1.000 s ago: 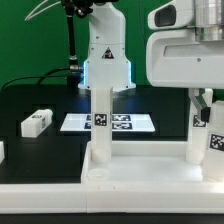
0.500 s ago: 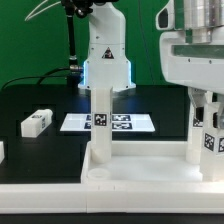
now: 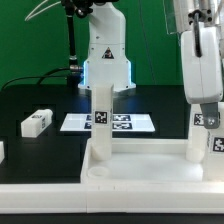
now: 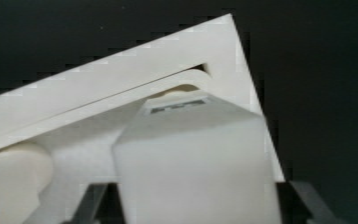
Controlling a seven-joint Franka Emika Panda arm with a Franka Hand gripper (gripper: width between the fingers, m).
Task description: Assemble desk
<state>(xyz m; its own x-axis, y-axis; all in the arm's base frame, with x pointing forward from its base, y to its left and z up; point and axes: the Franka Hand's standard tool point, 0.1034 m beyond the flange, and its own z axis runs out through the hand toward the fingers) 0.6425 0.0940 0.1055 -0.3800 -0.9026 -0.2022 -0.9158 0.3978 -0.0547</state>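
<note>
The white desk tabletop (image 3: 120, 170) lies at the front with its rim up. Three white square legs stand upright in its corner sockets: one towards the exterior view's left (image 3: 100, 120) and two at the right (image 3: 198, 142), all with tags. My gripper (image 3: 207, 110) comes down from above and is shut on the top of the nearer right leg. In the wrist view the leg (image 4: 194, 160) fills the space between my fingers (image 4: 101, 205), and my gripper (image 4: 201, 208) holds it over the tabletop corner (image 4: 87, 100). A loose leg (image 3: 37, 122) lies on the black table at the left.
The marker board (image 3: 75, 123) lies flat behind the left standing leg. The robot base (image 3: 105, 60) stands at the back. Another white part (image 3: 2, 150) shows at the exterior view's left edge.
My hand has turned about the vertical axis over the nearer right leg: its broad face showed before, its narrow side shows now. The leg's tag has shifted with it. The tabletop and its left leg have shifted slightly towards the back; the loose parts have not moved.
</note>
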